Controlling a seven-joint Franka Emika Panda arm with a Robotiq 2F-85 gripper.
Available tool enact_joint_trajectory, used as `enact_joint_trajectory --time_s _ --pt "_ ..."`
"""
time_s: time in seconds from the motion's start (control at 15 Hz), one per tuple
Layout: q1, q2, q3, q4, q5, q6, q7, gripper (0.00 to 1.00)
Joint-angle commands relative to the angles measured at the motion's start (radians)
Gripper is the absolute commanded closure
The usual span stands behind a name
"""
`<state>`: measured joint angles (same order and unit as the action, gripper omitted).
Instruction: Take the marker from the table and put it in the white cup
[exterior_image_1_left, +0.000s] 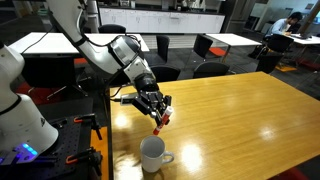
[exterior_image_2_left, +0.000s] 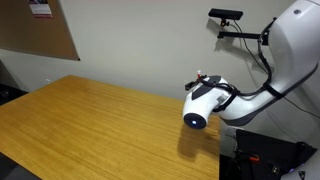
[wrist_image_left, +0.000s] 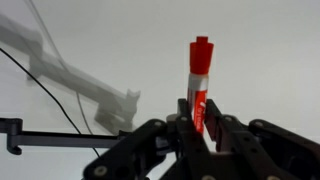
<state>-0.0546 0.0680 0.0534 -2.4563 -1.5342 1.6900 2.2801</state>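
The gripper (exterior_image_1_left: 160, 116) is clamping the marker (exterior_image_1_left: 157, 127) between its 2 fingers, hanging above the table (exterior_image_1_left: 240, 120) near the white cup (exterior_image_1_left: 152, 155).

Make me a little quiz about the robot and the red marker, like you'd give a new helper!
1. True or false: the marker is lying flat on the table.
2. Pick one: what colour is the cup? A white, B blue, C green.
3. Fill the gap: the gripper is shut on the ____.

Key: 1 false, it is held up in the air, not yet in the cup. 2 A. 3 marker.
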Motion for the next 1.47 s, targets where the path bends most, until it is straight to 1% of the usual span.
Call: enact_joint_trajectory --time_s 0.0,0.87,1.4 --pt "0.022 0.008 -0.013 -0.003 0.027 -0.011 -0.03 0.95" --pt "0.027 0.087 -0.01 0.0 0.029 0.006 -0.031 0.95" --pt "0.028 0.114 -0.007 0.003 0.032 0.011 -0.033 0.95"
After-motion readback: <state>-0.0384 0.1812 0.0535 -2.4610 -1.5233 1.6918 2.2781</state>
